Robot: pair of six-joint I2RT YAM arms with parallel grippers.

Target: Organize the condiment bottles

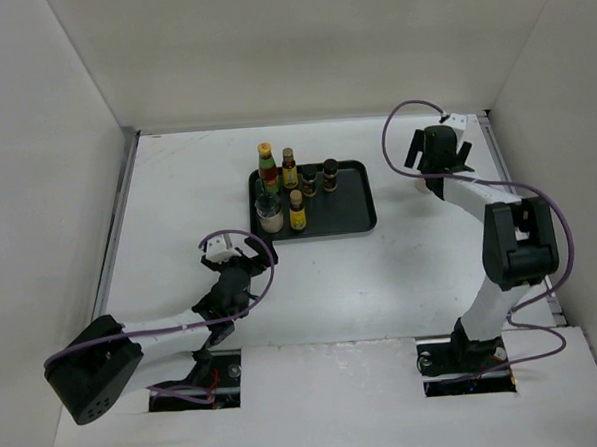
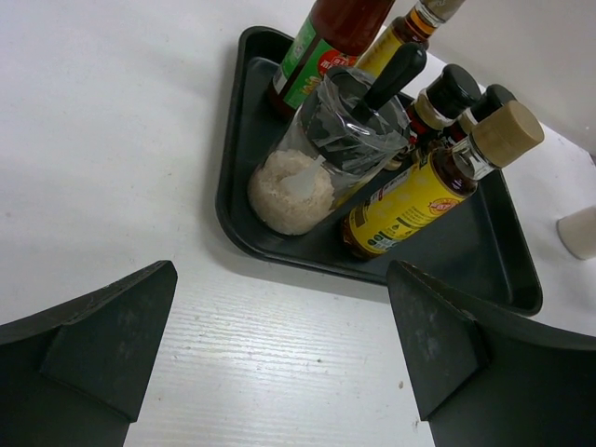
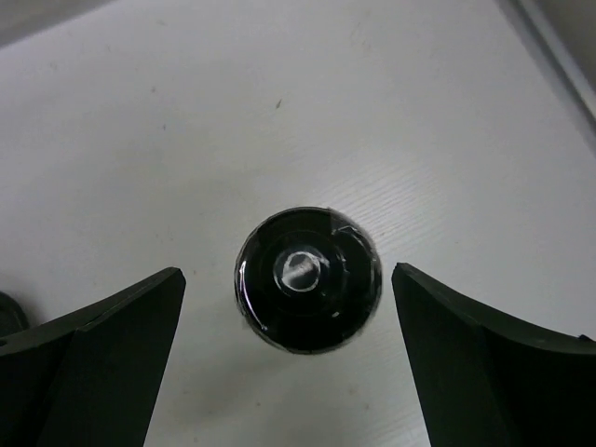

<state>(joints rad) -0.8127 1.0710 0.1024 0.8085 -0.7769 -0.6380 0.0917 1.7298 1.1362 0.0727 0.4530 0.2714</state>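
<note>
Both splayed — left hand (image 2: pixel 281 279), right hand (image 3: pixel 289 272)

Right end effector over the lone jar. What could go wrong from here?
1. The dark-capped jar stands alone under the open right end effector; an uneven close might tip it.
2. Bottles crowd the tray at its left half; setting the jar near the red bottle could topple neighbours.
3. Open left end effector faces the tray corner; advancing may shove it.

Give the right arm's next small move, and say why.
Probably lower the right gripper and close on the black-capped jar. The jaws stand open, with the jar upright and centred beneath them. It stands alone on the table, away from the tray where the other bottles stand.
</note>
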